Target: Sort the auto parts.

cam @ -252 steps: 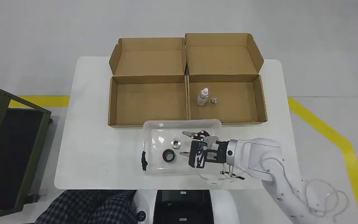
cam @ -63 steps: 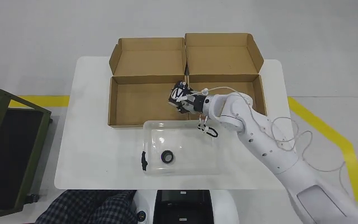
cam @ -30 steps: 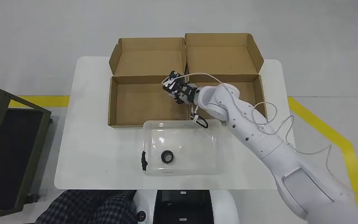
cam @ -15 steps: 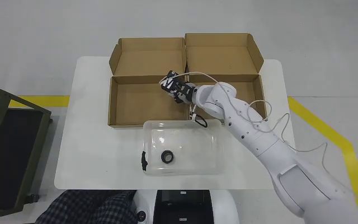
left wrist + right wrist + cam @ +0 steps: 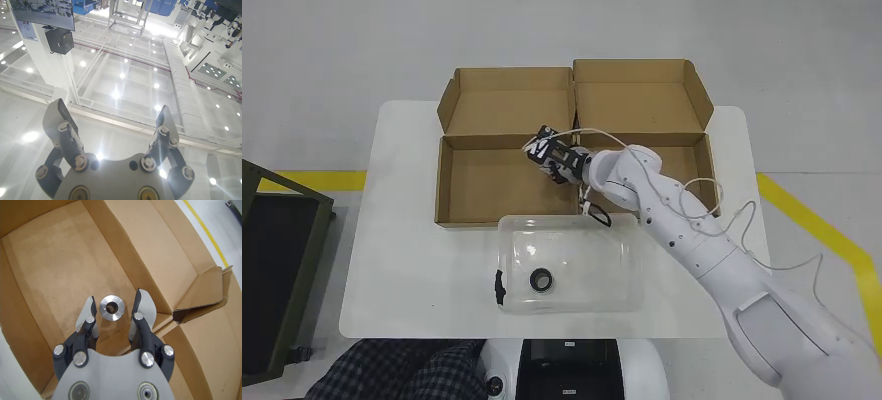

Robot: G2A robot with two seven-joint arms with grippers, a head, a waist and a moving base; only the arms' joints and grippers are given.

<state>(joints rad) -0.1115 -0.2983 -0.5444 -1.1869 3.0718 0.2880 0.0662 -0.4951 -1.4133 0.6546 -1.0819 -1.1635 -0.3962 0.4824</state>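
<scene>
In cardboard box (image 5: 56, 256), shiny holed ring (image 5: 111, 307)

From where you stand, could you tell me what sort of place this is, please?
Probably a factory or robot-testing hall: a white table holding cardboard boxes and a clear parts bin, a yellow floor line, and a high gridded ceiling with many lights.

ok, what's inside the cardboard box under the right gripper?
One silver metal ring with a centre hole, between the right gripper's open fingers, touching neither. The brown cardboard box's floor beneath the gripper's body is covered.
</scene>
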